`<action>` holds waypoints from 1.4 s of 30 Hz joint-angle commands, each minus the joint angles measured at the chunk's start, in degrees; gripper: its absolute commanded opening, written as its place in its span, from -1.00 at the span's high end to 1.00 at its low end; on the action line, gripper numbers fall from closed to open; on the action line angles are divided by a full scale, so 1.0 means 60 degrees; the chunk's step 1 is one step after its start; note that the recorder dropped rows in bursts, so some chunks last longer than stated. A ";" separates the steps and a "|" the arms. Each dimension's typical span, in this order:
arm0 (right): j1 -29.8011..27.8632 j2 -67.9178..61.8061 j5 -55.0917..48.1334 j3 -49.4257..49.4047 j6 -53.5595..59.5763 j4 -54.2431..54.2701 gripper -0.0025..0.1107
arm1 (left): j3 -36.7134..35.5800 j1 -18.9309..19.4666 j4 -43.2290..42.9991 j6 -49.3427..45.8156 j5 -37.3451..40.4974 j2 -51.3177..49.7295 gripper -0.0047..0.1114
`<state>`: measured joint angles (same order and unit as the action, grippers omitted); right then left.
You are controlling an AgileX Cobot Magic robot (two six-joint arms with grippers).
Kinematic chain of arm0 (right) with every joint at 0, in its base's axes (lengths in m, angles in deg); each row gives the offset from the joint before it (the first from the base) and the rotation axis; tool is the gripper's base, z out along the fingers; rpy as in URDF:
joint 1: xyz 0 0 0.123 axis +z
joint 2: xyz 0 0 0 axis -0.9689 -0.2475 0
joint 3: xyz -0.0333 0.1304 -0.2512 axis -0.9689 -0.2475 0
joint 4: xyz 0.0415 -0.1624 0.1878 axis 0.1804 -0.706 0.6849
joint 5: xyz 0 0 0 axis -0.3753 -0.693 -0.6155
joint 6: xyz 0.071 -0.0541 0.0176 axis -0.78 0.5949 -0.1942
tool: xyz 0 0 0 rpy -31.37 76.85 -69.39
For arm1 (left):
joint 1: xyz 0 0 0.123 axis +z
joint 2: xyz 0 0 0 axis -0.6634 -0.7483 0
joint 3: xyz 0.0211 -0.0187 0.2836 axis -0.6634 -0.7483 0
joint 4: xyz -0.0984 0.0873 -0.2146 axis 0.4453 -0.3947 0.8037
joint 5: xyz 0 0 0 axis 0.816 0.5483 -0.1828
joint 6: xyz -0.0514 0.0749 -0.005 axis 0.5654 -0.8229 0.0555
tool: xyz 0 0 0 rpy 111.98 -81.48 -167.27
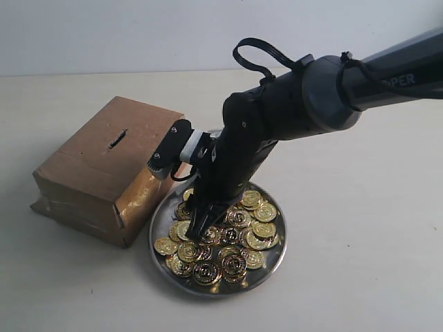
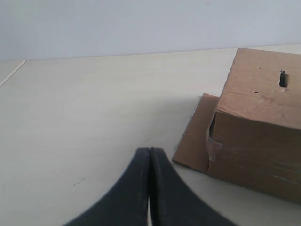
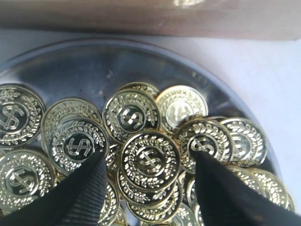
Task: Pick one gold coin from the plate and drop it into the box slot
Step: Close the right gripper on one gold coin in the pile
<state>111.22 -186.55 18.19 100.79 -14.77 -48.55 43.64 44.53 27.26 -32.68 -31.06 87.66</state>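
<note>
On the pale tabletop (image 1: 360,228): one box and one plate, set just beside each other.
Box (image 1: 90,173): brown cardboard, rectangular, closed; glossy tape (image 1: 138,194) on the end face nearest the plate.
Slot (image 1: 118,140): short dark slit in the box's top face, uncovered; no coin was seen in it.
Cardboard sheet (image 2: 195,141): flat, lay under the box and stuck out past its base.
Plate (image 1: 273,266): round silver dish with a low rim, to the right of the box in the exterior view.
Coins (image 1: 252,228): gold, stamped with a dollar sign and wreath; many, heaped and overlapping on the plate.
Right gripper (image 1: 196,232): pointed steeply down into the heap on the side of the plate nearer the box; jaws stood apart.
Fingers (image 3: 87,193): black, one on either side of a single top coin (image 3: 150,160) that lay flat on the pile; whether they touched it could not be told.
Left gripper (image 2: 149,153): high over bare table near the box, jaws pressed together with nothing between them.
</note>
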 commanded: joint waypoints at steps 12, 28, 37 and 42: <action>0.0013 0.0016 0.0263 0.0059 0.0080 -0.0020 0.01 | -0.0004 -0.0041 0.0076 0.0064 -0.0033 0.0039 0.92; 0.0013 0.0016 0.0225 0.0059 0.0038 -0.0020 0.01 | -0.0004 -0.0041 0.0076 0.0064 -0.0033 0.0039 0.92; 0.0013 0.0016 0.0361 0.0059 0.0038 -0.0046 0.01 | -0.0004 -0.0041 0.0076 0.0064 -0.0033 0.0039 0.92; 0.0013 0.0016 0.0562 0.0059 0.0038 -0.0046 0.01 | -0.0004 -0.0041 0.0076 0.0064 -0.0033 0.0039 0.92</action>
<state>111.22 -186.55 20.42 100.79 -14.58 -48.55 43.64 44.53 27.26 -32.68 -31.06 87.66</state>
